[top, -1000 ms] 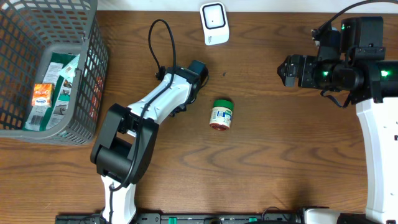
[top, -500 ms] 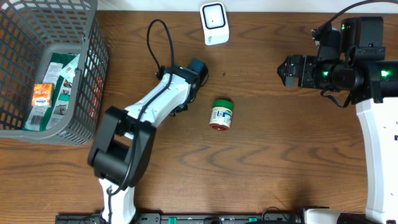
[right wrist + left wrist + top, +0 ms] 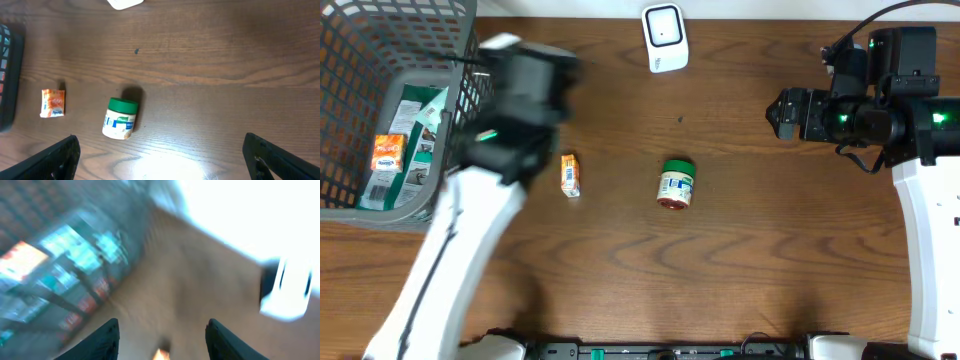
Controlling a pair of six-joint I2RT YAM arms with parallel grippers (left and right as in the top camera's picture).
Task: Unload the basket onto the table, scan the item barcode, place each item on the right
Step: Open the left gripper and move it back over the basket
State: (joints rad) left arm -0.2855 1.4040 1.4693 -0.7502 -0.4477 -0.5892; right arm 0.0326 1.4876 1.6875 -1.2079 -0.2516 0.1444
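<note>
Left gripper (image 3: pixel 162 326), jaws apart and empty, has swung upper left toward the basket (image 3: pixel 380 40), leaving an orange packet (image 3: pixel 570 175) lying unscanned; right gripper (image 3: pixel 161 140) hangs wide.

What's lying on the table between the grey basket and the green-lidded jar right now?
A small orange packet lies on the wood between the basket and the jar, apart from both. The overhead view shows it.

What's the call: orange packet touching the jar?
Apart. Overhead shows a wide gap between the orange packet and the jar; right wrist view agrees.
</note>
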